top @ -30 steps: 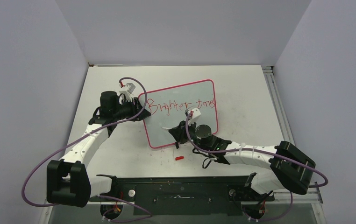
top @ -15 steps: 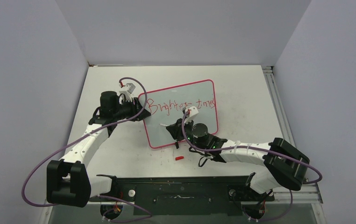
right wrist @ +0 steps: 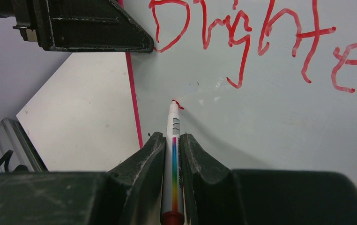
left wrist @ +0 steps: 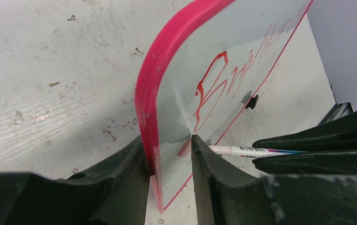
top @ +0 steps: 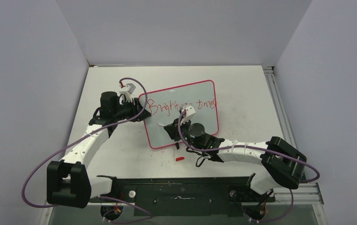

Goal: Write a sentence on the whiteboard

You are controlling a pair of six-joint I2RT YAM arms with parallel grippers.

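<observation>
**Item 1.** Flat white-faced whiteboard with a thin pink-red frame (top: 155, 129). It is held up at the centre of the overhead view, skewed, above the scuffed white tabletop (top: 247, 93).

**Item 2.** Red handwritten sentence (top: 162, 107), running along the board's upper edge. The start of "Brighter" reads clearly in my right wrist view. The word to its right is small.

**Item 3.** My left gripper (left wrist: 167, 145), at the board's left edge. The jaws are clenched on the pink frame, one finger on each side.

**Item 4.** My right gripper (right wrist: 172, 138), over the board's lower left area. The jaws are closed tight around item 5.

**Item 5.** White marker with a rainbow stripe (right wrist: 173, 126). Its red tip touches the board face just right of the frame, at a small fresh red stroke below the "B".

**Item 6.** Small red cap-like piece (top: 180, 159), on the table just below the board's lower edge.
</observation>
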